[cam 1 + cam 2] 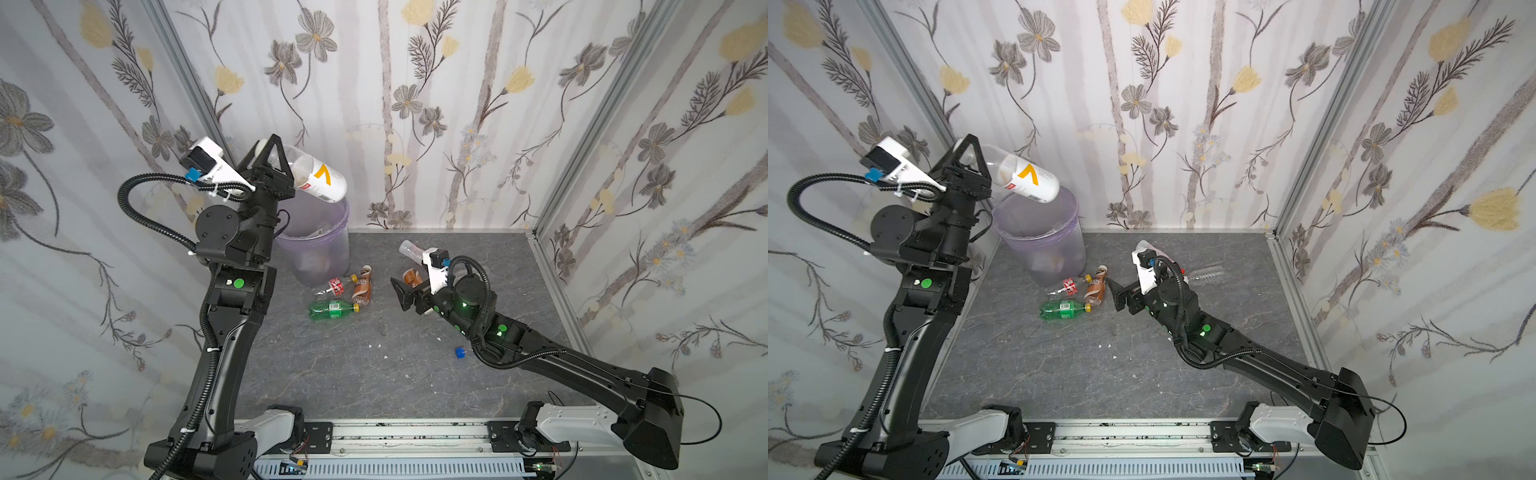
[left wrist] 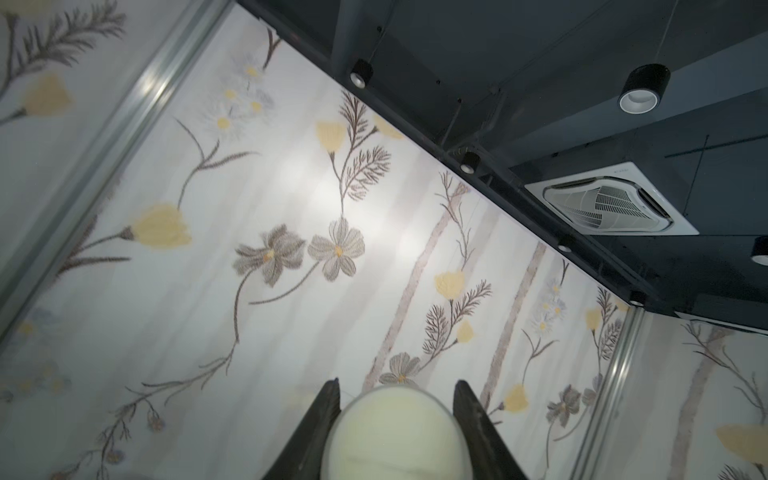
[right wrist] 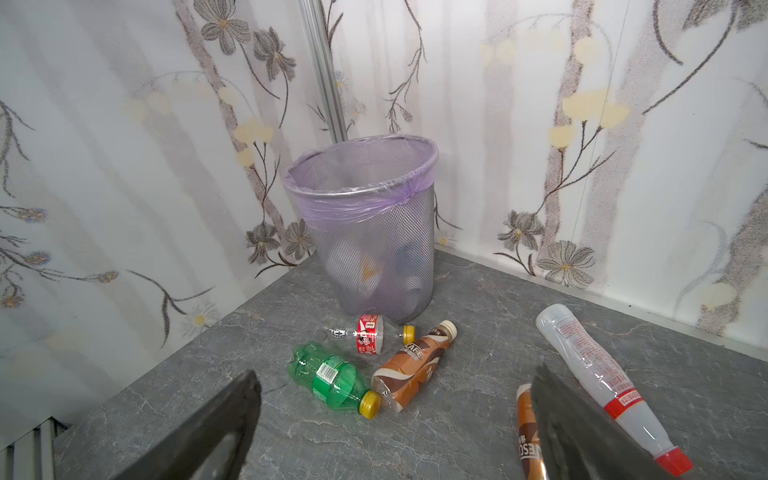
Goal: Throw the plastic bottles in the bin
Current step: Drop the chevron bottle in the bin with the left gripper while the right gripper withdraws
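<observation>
While my left gripper (image 1: 271, 154) clamps the neck end of a clear plastic bottle with white-and-yellow label (image 1: 320, 179) crosswise above the round lilac-lined mesh bin (image 1: 332, 237), release could bounce it off the rim. Left wrist: bottle pinched, bin unseen. Right wrist: my right gripper (image 3: 397, 374) wide open, empty.

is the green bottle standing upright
No, the green bottle lies on its side on the table, beside the brown coffee bottle.
</observation>
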Robot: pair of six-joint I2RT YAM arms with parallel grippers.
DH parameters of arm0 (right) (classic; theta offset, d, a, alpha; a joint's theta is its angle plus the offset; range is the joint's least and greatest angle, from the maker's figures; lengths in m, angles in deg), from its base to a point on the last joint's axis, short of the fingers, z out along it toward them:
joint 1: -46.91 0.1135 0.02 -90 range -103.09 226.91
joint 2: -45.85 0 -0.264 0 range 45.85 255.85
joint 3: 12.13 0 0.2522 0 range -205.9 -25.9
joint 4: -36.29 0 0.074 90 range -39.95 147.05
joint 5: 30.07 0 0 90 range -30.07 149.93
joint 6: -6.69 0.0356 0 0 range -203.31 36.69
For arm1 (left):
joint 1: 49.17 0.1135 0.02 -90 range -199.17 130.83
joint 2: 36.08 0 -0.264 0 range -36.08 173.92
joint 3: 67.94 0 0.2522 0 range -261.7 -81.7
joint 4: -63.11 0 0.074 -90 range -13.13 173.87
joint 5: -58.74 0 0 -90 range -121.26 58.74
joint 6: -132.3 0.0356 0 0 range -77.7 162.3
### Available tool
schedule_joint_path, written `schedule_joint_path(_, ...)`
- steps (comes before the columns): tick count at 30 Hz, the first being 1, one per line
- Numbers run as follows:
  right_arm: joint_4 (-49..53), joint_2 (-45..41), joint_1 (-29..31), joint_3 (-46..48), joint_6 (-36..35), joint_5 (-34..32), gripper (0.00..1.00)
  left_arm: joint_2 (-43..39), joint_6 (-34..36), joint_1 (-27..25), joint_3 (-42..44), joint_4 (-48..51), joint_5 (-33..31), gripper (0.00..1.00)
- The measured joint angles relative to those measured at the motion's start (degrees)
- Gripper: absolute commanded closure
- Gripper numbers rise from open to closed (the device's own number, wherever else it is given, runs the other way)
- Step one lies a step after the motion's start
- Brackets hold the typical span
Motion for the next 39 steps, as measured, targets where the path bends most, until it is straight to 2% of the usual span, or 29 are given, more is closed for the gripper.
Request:
schedule_joint_path(3,-0.1,0.1,-0.1,0.2,0.1,0.0,0.0,4.5,6.1,0.0,-3.2,-3.3,-4.9,0.75)
schedule_joint_path(5,-0.2,0.5,-0.1,0.2,0.3,0.0,0.0,9.9,9.4,0.0,-5.9,-4.1,-6.9,0.73)
schedule_joint_path(7,-0.1,1.1,-0.1,0.2,1.0,0.3,0.0,17.3,11.4,0.0,-10.4,-1.9,-9.2,0.66)
schedule_joint_path(8,-0.1,1.3,-0.1,0.2,1.1,0.5,0.0,21.0,12.2,0.1,-12.4,0.3,-10.1,0.56)
schedule_joint_path(10,-0.1,1.5,-0.1,0.3,1.7,0.7,0.0,26.4,12.2,0.1,-13.9,6.4,-11.4,0.44)
schedule_joint_path(11,-0.2,1.5,-0.1,0.4,2.0,0.9,0.0,28.3,11.9,0.1,-14.3,10.1,-11.6,0.34)
schedule_joint_path(12,-0.3,1.5,-0.1,0.6,2.1,0.9,0.0,29.2,11.0,0.1,-14.3,13.5,-11.5,0.19)
schedule_joint_path(13,-0.4,1.5,-0.1,0.8,2.1,0.9,0.0,29.2,9.8,0.0,-13.7,15.7,-11.4,0.11)
schedule_joint_path(16,-0.5,1.5,-0.1,1.4,2.2,0.9,0.0,26.6,5.7,-0.3,-11.5,18.5,-10.8,0.0)
schedule_joint_path(22,-0.7,1.3,-0.2,3.1,2.2,0.9,0.0,18.8,1.4,-2.9,-8.2,18.8,-7.2,0.0)
schedule_joint_path(27,-1.5,1.5,-0.4,3.9,2.6,0.7,0.0,13.8,-1.9,-8.2,-2.2,18.3,-5.1,0.0)
schedule_joint_path(32,-0.7,0.3,-1.6,5.3,3.8,-1.3,0.01,13.4,-2.8,-15.5,2.8,18.9,-3.0,0.0)
schedule_joint_path(39,1.9,-2.7,-7.0,9.0,6.2,-3.7,0.0,12.6,-3.8,-20.5,7.5,18.9,-3.4,0.0)
